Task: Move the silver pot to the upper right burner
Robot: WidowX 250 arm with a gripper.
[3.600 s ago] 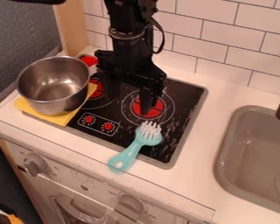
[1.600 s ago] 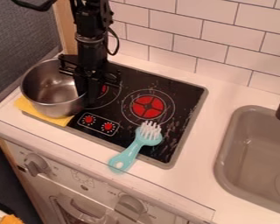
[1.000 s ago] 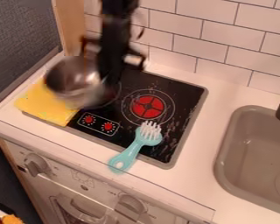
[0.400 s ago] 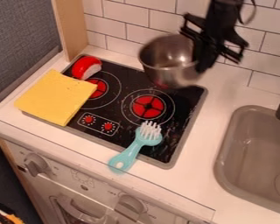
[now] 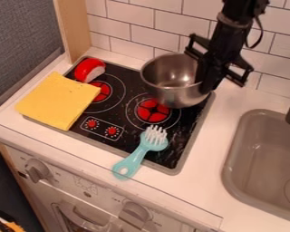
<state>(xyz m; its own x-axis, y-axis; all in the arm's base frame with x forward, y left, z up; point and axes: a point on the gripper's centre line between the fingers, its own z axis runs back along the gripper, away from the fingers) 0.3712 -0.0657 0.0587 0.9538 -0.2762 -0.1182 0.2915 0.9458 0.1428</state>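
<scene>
Silver pot (image 5: 171,86) lower, near burner (image 5: 152,113) beside turquoise brush (image 5: 134,158)

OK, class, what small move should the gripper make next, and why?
Probably ease the silver pot toward the middle of the right-hand burner: the gripper holds its right side, and the pot appears up and right of that middle.

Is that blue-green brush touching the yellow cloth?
Apart. The camera view shows a stretch of black stovetop between the brush and the yellow cloth.
</scene>
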